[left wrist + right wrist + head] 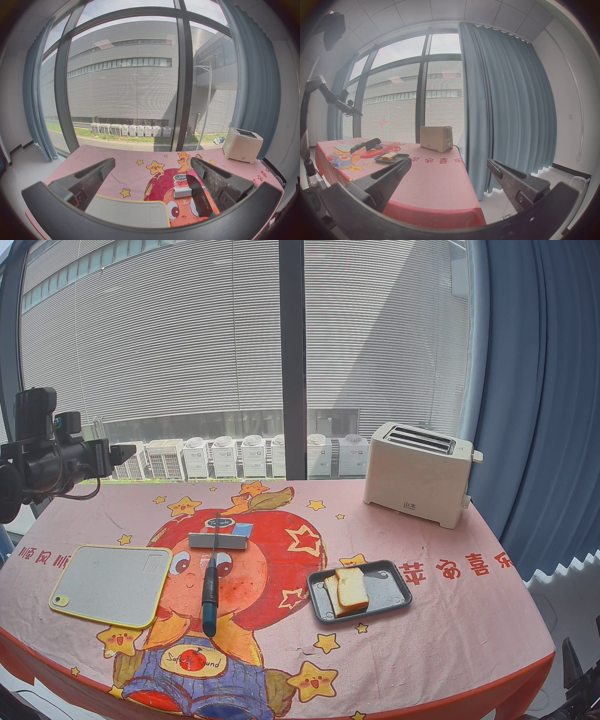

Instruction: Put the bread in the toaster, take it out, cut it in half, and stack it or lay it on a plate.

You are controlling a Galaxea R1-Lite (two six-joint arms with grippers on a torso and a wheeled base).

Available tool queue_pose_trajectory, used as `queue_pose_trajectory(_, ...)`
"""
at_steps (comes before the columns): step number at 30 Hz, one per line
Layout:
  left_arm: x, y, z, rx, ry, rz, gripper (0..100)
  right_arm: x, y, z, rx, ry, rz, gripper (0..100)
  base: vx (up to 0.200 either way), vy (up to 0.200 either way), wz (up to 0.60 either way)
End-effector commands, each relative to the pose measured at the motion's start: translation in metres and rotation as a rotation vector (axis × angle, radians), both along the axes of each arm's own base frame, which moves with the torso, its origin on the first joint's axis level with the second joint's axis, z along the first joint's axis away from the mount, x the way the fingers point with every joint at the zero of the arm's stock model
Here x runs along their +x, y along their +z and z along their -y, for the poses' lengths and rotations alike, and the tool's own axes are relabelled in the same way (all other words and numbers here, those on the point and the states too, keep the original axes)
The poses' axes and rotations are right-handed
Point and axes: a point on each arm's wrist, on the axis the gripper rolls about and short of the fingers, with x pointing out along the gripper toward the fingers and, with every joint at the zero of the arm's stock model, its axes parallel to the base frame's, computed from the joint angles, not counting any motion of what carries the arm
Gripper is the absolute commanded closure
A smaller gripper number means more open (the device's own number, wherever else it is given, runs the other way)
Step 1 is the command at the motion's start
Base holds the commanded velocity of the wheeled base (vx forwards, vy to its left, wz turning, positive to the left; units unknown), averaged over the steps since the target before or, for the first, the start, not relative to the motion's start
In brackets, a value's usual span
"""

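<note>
Left gripper (151, 164): jaws spread wide, holding nothing, touching nothing, raised at the left edge of the desk (437, 627) with the cutting board (109, 584) below it. Right gripper (449, 164): also wide, empty, low and off the desk's near right corner. Bread (347, 591): two overlapping slices in a dark tray (390, 599) right of centre, long axis roughly near-to-far. The tray's long axis runs left-right. Toaster (420, 474) sits beyond the tray at far right, well apart, slots up. Knife (210, 590) lies mid-desk, handle toward the robot, blade toward the window, across a small grey block (219, 541).
</note>
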Motion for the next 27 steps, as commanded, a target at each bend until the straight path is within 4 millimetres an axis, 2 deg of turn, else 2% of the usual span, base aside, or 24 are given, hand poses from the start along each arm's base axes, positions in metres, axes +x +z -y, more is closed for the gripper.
queue_pose_trajectory(1,-0.05,0.002,0.002,-0.007,-0.004,0.072,0,0.0,-0.005,0.0,0.0,0.0,-0.001,0,0.0,0.0,0.0)
queue_pose_trajectory(2,-0.05,0.002,0.002,-0.007,-0.004,0.072,0,0.0,-0.005,0.0,0.0,0.0,-0.001,0,0.0,0.0,0.0)
queue_pose_trajectory(4,-0.069,-0.003,0.002,-0.007,-0.001,0.152,0,0.0,-0.005,0.0,0.0,0.0,-0.001,0,0.0,0.0,0.0)
queue_pose_trajectory(9,-0.084,-0.014,0.0,0.004,0.015,0.215,0,0.0,-0.005,0.0,0.0,0.0,-0.001,0,0.0,0.0,0.0)
queue_pose_trajectory(12,-0.101,-0.014,0.001,0.008,0.013,0.279,0,0.0,-0.005,0.0,0.0,0.0,0.0,0,0.0,0.0,0.0)
queue_pose_trajectory(17,-0.13,-0.028,0.002,0.008,0.002,0.279,0,0.0,-0.005,0.0,0.0,0.0,-0.001,0,0.0,0.0,0.0)
queue_pose_trajectory(18,-0.142,-0.034,0.003,0.005,-0.005,0.276,0,0.0,-0.005,0.0,0.0,0.0,-0.001,0,0.0,0.0,0.0)
queue_pose_trajectory(19,-0.142,-0.034,0.003,0.005,-0.005,0.276,0,0.0,-0.005,0.0,0.0,0.0,-0.001,0,0.0,0.0,0.0)
queue_pose_trajectory(20,-0.156,-0.039,0.004,0.007,-0.013,0.282,0,0.0,-0.005,0.0,0.0,0.0,-0.001,0,0.0,0.0,0.0)
queue_pose_trajectory(27,-0.21,-0.052,0.007,-0.006,-0.108,0.376,0,0.0,-0.005,0.0,0.0,0.0,-0.001,0,0.0,0.0,0.0)
